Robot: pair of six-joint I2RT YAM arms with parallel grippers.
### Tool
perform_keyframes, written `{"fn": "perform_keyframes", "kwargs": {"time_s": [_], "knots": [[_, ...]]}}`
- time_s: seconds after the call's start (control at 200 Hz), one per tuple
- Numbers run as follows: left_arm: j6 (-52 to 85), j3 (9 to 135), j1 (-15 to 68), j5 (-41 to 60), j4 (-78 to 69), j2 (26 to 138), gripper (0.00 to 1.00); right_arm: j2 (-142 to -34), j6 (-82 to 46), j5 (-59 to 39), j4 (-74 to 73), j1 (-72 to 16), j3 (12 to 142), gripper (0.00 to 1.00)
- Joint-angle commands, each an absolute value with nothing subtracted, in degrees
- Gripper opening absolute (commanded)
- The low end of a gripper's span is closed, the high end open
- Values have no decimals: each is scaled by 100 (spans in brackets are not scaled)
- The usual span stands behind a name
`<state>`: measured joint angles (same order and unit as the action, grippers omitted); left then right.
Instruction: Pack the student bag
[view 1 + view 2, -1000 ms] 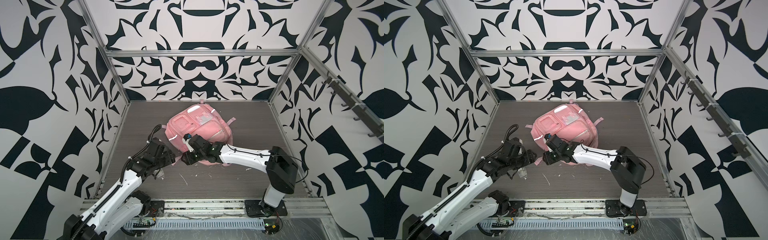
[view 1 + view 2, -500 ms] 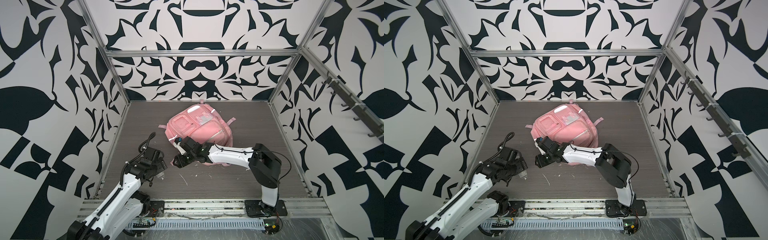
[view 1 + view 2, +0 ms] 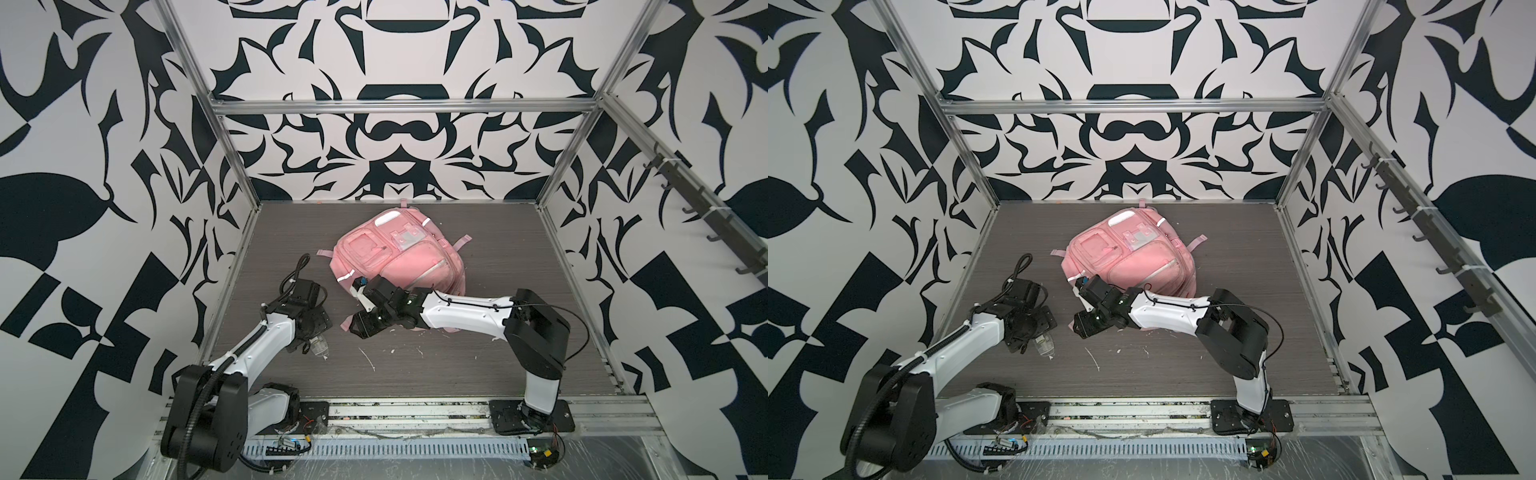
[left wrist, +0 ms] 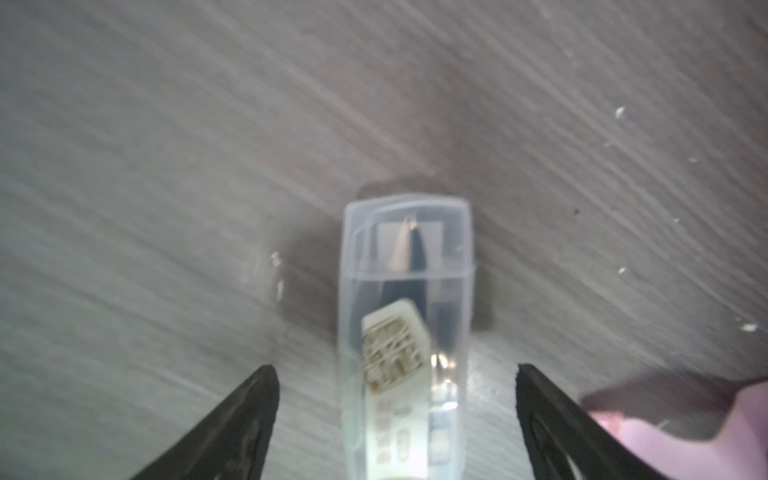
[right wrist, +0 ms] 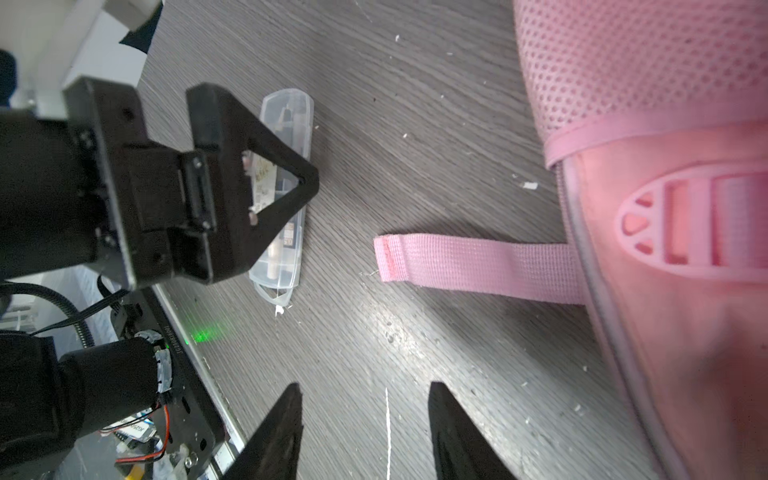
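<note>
Packing looks to be at the pick-up stage: a clear plastic case [image 4: 405,316] with pens or similar small items inside lies flat on the counter [image 3: 457,365], outside the student bag [image 3: 399,257], so it is not yet stowed. The student bag itself lies in the middle of the counter toward the back wall, front pockets up, and from these views I cannot tell whether any zip stands open. The left hand [image 4: 395,369] hangs low over the case with its fingers [image 4: 249,399] spread wide, one on each side of the case's length. A bare gap of counter shows between each finger and the plastic, so it grips nothing at present. The next move, in my judgement, calls for closing squarely across the case's narrow width; the smooth plastic could slip or twist if caught off-centre. The right hand [image 5: 363,385] hovers close above the counter at the bag's near edge, its fingers partly apart with only bare counter between them, holding nothing. A loose pink strap [image 5: 478,266] lies flat just beyond it, untouched. That hand seems placed to lift or hold a bag opening, though none is visible here.
</note>
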<state>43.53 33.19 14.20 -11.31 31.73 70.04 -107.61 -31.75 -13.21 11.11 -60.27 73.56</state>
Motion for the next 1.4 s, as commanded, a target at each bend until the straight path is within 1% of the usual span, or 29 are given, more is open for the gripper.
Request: {"fn": "perform_keyframes", "kwargs": {"time_s": [0.0, 0.105, 0.125, 0.195, 0.525, 0.605, 0.615, 0.64, 0.76, 1.03, 1.395], "knots": [[4158, 3511, 1389, -1115, 2941, 7207, 91, -10486, -3179, -1197, 1085, -6064, 7330, 52], [4157, 3573, 1323, -1117, 2915, 7260, 91, -10485, -3182, -1183, 1081, -6064, 7313, 51], [4164, 3592, 1302, -1112, 2919, 7444, 91, -10485, -3182, -1179, 1083, -6064, 7308, 51], [4220, 3640, 1204, -1144, 3001, 7563, 90, -10485, -3182, -1166, 1082, -6064, 7296, 51], [4162, 3782, 907, -690, 2972, 8051, 86, -10461, -3182, -1118, 1103, -6063, 7273, 51], [4157, 3779, 907, -629, 2970, 8073, 86, -10447, -3182, -1099, 1094, -6062, 7252, 51], [4157, 3779, 910, -625, 2977, 8076, 83, -10445, -3182, -1094, 1091, -6064, 7258, 50], [4149, 3784, 906, -616, 3000, 8085, 81, -10442, -3186, -1090, 1090, -6064, 7242, 50], [4139, 3792, 912, -602, 3081, 8071, 76, -10416, -3190, -1074, 1064, -6064, 7199, 50], [4078, 3824, 910, -471, 3228, 8183, 75, -10393, -3199, -1055, 963, -6060, 7115, 50], [4074, 3862, 1066, -475, 3444, 8287, 70, -10250, -3191, -1038, 813, -6060, 6874, 50]]}}
